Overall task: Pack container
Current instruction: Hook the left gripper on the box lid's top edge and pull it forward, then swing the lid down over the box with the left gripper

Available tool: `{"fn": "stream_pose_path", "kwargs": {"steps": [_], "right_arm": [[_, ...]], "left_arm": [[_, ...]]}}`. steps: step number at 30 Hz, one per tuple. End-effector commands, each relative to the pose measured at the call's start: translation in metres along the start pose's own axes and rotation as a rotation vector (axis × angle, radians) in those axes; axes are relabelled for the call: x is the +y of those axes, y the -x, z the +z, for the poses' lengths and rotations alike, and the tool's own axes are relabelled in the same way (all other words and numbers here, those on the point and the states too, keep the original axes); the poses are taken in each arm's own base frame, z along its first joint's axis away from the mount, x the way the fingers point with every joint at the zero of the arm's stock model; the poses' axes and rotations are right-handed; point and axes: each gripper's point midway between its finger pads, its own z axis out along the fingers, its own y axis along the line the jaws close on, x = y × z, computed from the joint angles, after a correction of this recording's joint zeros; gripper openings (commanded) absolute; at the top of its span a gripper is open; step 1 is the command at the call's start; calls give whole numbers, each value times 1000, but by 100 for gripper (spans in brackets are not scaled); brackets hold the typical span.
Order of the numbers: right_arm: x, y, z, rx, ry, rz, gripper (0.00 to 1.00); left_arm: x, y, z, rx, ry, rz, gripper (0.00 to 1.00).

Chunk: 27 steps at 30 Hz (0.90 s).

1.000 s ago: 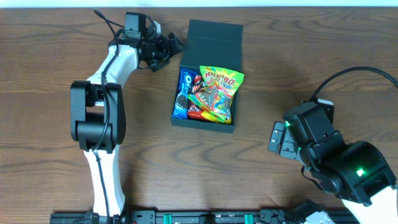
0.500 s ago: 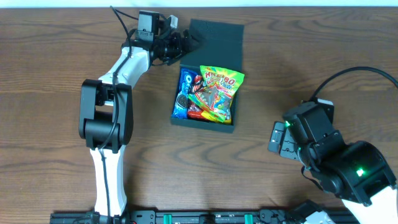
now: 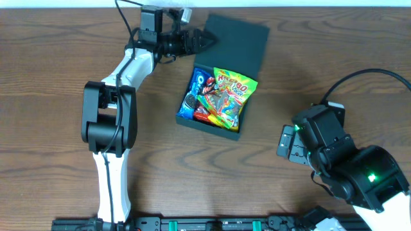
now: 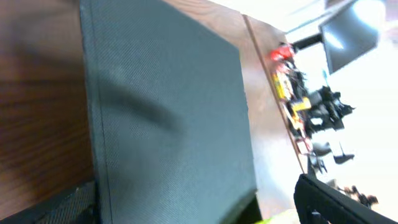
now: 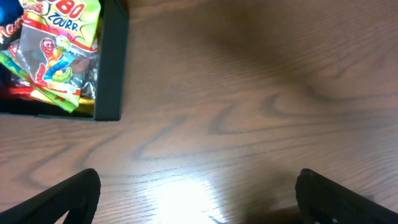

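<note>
From above, the container (image 3: 205, 128) sits near the middle of the desk's far edge. Its lid (image 3: 236, 40) is open and being lifted, and there are snack packets (image 3: 226, 97) inside. The left gripper (image 3: 204, 40) is at the lid's left edge. Its own camera shows its fingers (image 4: 329, 200) spread wide, with the lid between them. The right gripper (image 5: 198, 186), toward the desk's right edge, hangs spread over bare wood.

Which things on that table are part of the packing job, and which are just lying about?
Part of the job: dark teal-green cardboard box, flap lid open; blue cookie packet, green-and-yellow sweets bag and red packet inside it; left gripper at the lid's edge.

Just lying about: nothing on the brown wooden table.
</note>
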Motion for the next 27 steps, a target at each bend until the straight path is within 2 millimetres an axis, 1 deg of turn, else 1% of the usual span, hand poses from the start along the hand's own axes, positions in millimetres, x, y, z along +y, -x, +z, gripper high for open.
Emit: {"fn": "stream_pose_path", "kwargs": {"steps": [1, 6, 10, 12, 14, 17, 20, 23, 27], "right_arm": [[-1, 0, 1, -5, -9, 11, 99], [-1, 1, 1, -5, -9, 10, 99], [-1, 1, 1, -8, -8, 11, 99], [0, 2, 1, -10, -6, 12, 99], [0, 2, 1, -13, -4, 13, 99], [-1, 4, 1, -22, -13, 14, 99], [-3, 5, 1, -30, -22, 14, 99], [-2, 6, 1, -33, -21, 15, 99], [-2, 6, 1, -33, -20, 15, 99]], "left_arm": [[-40, 11, -5, 24, -149, 142, 95], [-76, 20, -16, 18, -202, 261, 95], [-106, 17, -24, 31, -201, 349, 95], [-120, 7, -26, 59, -189, 389, 95], [-127, -5, -25, 93, -148, 419, 95], [-136, -30, -23, 175, -47, 485, 95], [-149, -52, -23, 248, 0, 520, 95], [-155, -66, -26, 299, 65, 520, 95], [-156, -74, -35, 335, 125, 507, 95]]}}
